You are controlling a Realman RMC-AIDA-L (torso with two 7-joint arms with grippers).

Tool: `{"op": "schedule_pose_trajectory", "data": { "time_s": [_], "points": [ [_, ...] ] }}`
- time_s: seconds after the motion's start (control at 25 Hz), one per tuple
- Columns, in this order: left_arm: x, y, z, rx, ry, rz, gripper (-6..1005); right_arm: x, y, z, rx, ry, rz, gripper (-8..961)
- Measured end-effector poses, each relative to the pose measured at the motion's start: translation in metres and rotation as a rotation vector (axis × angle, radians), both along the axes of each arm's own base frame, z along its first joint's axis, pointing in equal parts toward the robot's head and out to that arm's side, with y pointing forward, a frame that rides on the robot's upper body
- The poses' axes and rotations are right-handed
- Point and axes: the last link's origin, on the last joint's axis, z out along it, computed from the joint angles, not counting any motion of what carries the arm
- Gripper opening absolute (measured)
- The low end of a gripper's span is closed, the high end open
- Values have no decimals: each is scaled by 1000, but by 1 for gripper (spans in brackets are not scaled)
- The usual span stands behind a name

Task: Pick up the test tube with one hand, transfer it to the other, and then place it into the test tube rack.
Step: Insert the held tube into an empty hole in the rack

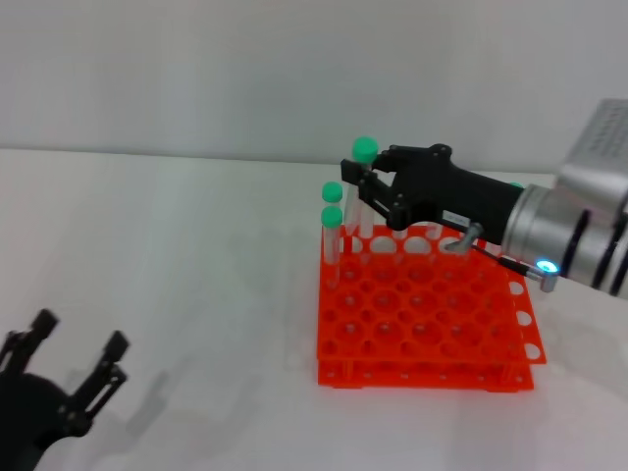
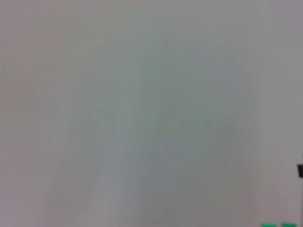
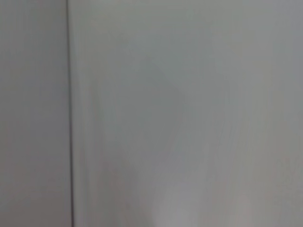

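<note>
Green-capped, the test tube (image 1: 359, 191) is gripped upright in the right claw (image 1: 365, 191) above the far left corner of the orange test tube rack (image 1: 424, 314), beside two seated tubes (image 1: 333, 228). Placement is judged in hand; lowering into a free hole is called for. The left claw (image 1: 61, 371) is open, near left above the surface (image 1: 196, 265).

I see the test tube (image 1: 359, 191), clear with a round green cap, standing upright over the far left corner of the orange-red test tube rack (image 1: 425, 314). My right gripper (image 1: 365, 192) is clamped around it just below the cap.
</note>
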Motion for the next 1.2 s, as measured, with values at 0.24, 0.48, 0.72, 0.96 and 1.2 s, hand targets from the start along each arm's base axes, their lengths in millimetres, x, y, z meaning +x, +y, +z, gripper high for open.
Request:
{"op": "schedule_pose_trajectory", "data": {
  "time_s": [0.24,0.48,0.72,0.96,1.2],
  "points": [
    [-8,-14,8,109,-29,92,884,-3,2,-12,20,-57,-8,200],
    [-8,-14,12,136,-25,91,884,1,1,-15,19,-78,-16,200],
    [-8,-9,16,153,-19,82,883,6,2,-21,24,-126,-40,200],
    [-9,-9,17,161,-23,88,883,6,3,-21,35,-135,-42,200],
    [-9,-10,16,161,-26,90,883,8,4,-23,38,-155,-50,200]
  ]
}}
